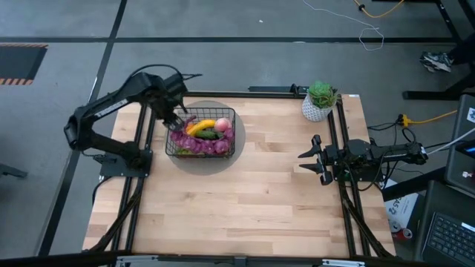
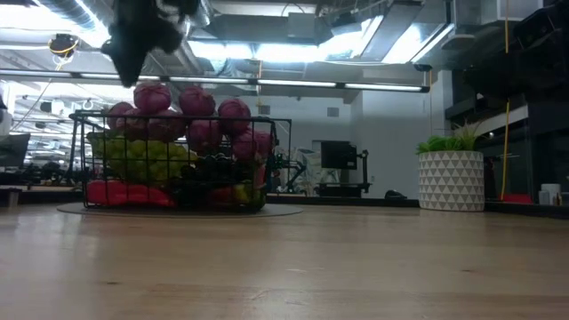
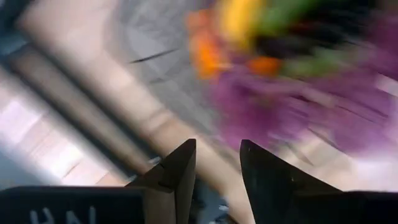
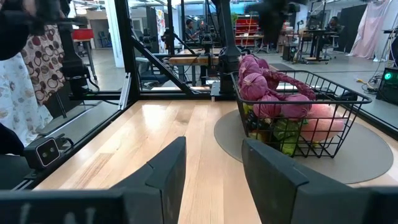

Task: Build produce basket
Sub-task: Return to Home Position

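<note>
Black wire basket (image 1: 233, 137) on round grey mat (image 1: 204, 165), back-left part of wooden table (image 1: 245, 200). Packed with produce, heaped above rim.

High view:
- yellow banana (image 1: 200, 126) near middle
- pink peach (image 1: 223, 124) just beside it, toward back-right corner
- green cucumber (image 1: 210, 135) just in front of banana
- purple bulbs (image 1: 194, 145) along front and left side

Low view:
- bulbs on top of heap
- green grapes (image 2: 147, 160) under them
- red chillies (image 2: 124, 193) at bottom against near wall
- some dark pieces beside grapes, kind not clear

Above basket's back-left corner: left gripper (image 3: 216, 152), raised over bulbs, pointing down into heap. Fingers (image 3: 180, 171) slightly parted, nothing between them. In low view, hanging over basket's left end, clear of wire rim; contact with top bulbs not clear. Left arm reaching in from table's left edge.

At table's right edge, about mid-depth: right gripper (image 4: 213, 146), well apart from basket, pointing across table toward left side. Fingers (image 4: 168, 165) parted, empty, well above bare wood. Basket and mat ahead of it in right wrist view, bulbs and peach against near mesh wall. Right arm stretched out beyond right frame rail.

White patterned pot (image 1: 318, 110) with green plant at back-right corner, well apart from basket and both grippers.
</note>
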